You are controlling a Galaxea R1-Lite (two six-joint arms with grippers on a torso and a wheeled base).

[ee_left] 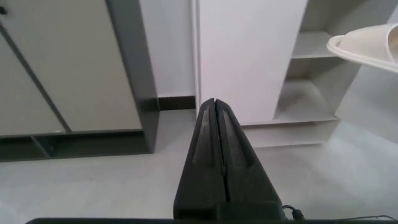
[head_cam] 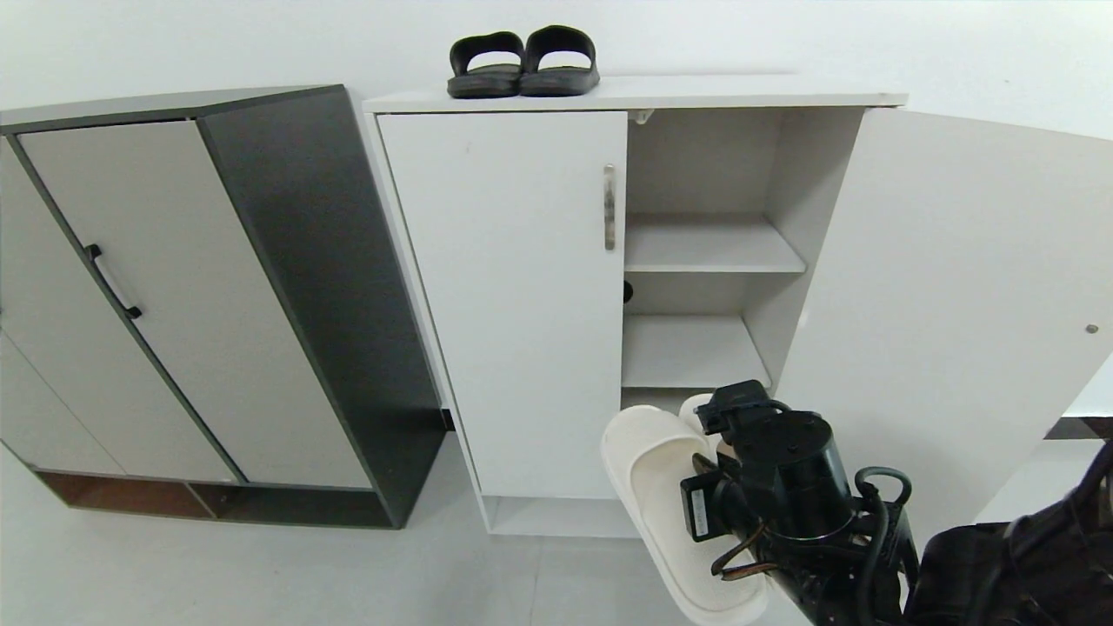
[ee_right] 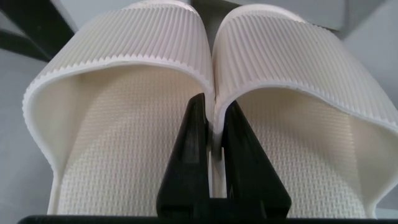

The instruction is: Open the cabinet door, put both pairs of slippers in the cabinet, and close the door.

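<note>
The pair of white slippers [ee_right: 124,137] is pinched at its touching inner edges by the right tool [ee_right: 211,127], with the ribbed straps ahead of the fingertips. Beyond this tool the white cabinet [head_cam: 504,304] is seen with its right door [head_cam: 956,304] swung wide and two shelves [head_cam: 704,248] exposed. The black slippers [head_cam: 523,63] are set well above, on the cabinet top. The left tool [ee_left: 214,107] is pressed together, low before the cabinet.

Right half of the white two-door cabinet [head_cam: 739,91] is wide open, both white shelves [head_cam: 709,248] reachable straight from the front. The swung-out white right door [head_cam: 948,304] walls off the right side; the closed white left door [head_cam: 504,304] covers the left half. Down low, the pair of cream ribbed rubbery slippers [head_cam: 652,487] hangs right before the bottom opening.
</note>
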